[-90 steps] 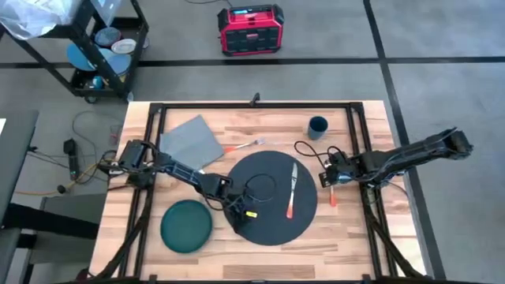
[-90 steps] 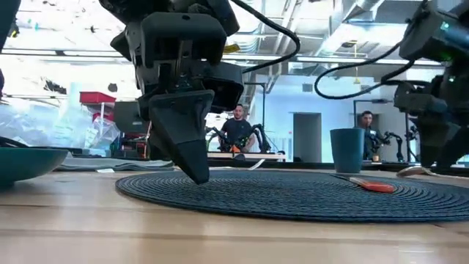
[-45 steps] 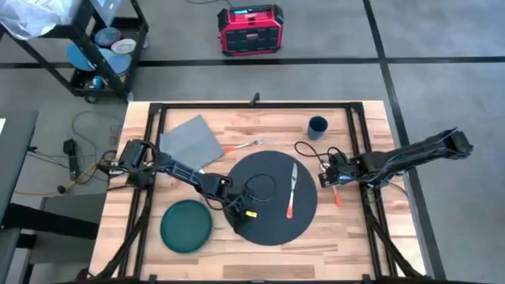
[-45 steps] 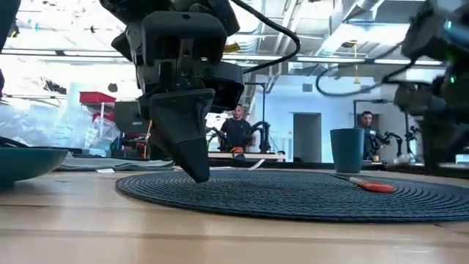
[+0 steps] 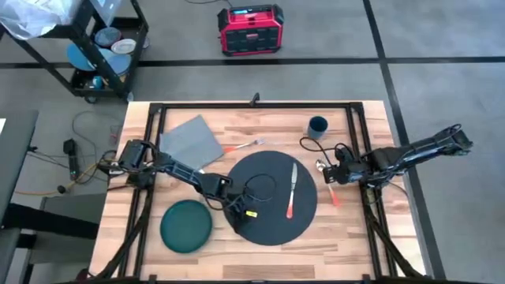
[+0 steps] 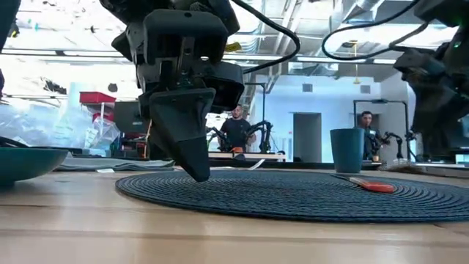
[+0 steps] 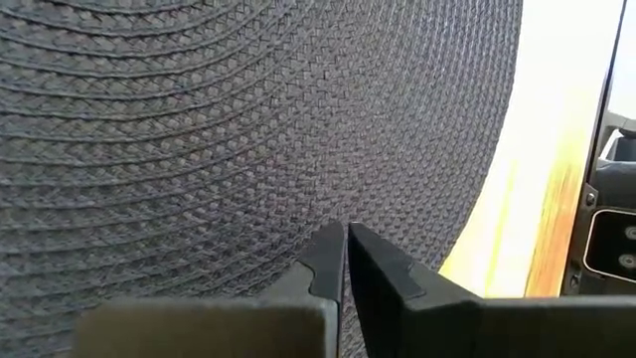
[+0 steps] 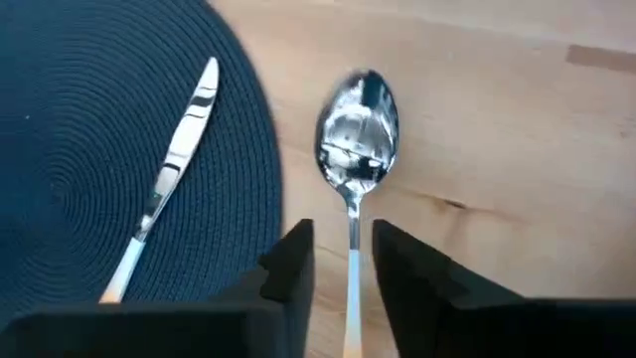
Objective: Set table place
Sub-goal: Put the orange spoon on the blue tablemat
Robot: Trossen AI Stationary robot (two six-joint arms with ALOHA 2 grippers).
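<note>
Pulling my right gripper, jaws apart astride the spoon, back from the place mid-table, I think that spoon is set; left gripper stays pinched together on the mat.

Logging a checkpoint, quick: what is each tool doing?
Left tool: shut, empty, tips on the mat.
Right tool: open, straddling the spoon handle.

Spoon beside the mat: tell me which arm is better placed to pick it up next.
The right. Its gripper is open with the spoon handle between its fingers, on the table right of the mat. The left gripper is shut, tip down on the mat's far-left edge.
</note>
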